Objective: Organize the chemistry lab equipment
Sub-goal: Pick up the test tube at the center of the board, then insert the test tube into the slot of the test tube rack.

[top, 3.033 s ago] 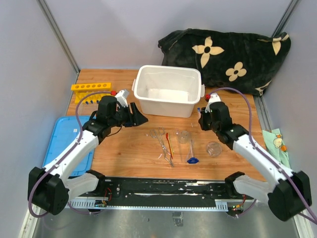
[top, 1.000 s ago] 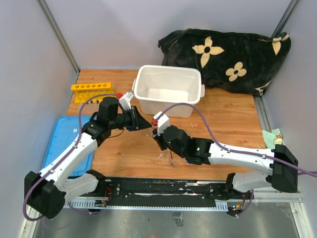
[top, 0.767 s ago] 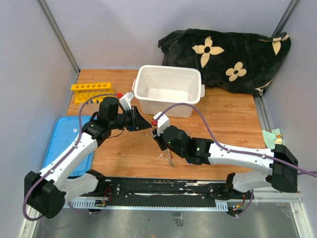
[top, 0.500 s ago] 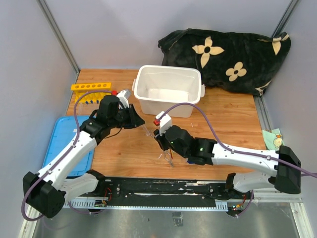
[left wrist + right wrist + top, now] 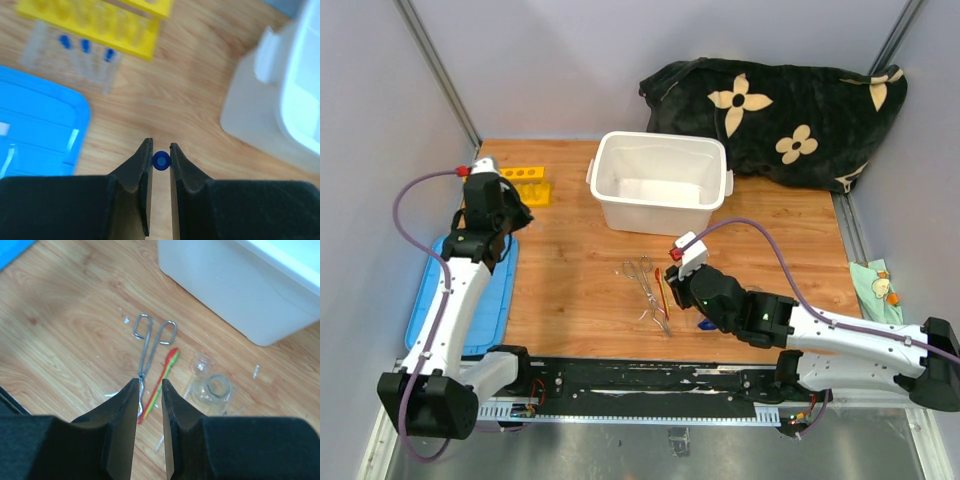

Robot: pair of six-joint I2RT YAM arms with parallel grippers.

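While the left arm stretches up toward 12 o'clock, the right arm lies low along the near edge, pointing to 9 o'clock.
The left gripper (image 5: 160, 147) is pinched on one blue-capped tube (image 5: 161, 160) above bare wood. Three other blue-capped tubes (image 5: 85, 46) lie just beside the single yellow holed tube rack (image 5: 100, 20) at its 6 o'clock. The right gripper (image 5: 149, 385), narrowly parted and empty, hovers over one pair of metal tweezers (image 5: 150, 347) and one thin red-orange tool (image 5: 162, 377). Two small clear glass beakers (image 5: 215, 387) sit at their 3 o'clock.

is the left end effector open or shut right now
Shut on a blue-capped tube: the left wrist view shows the left end effector pinching its blue cap from both sides.
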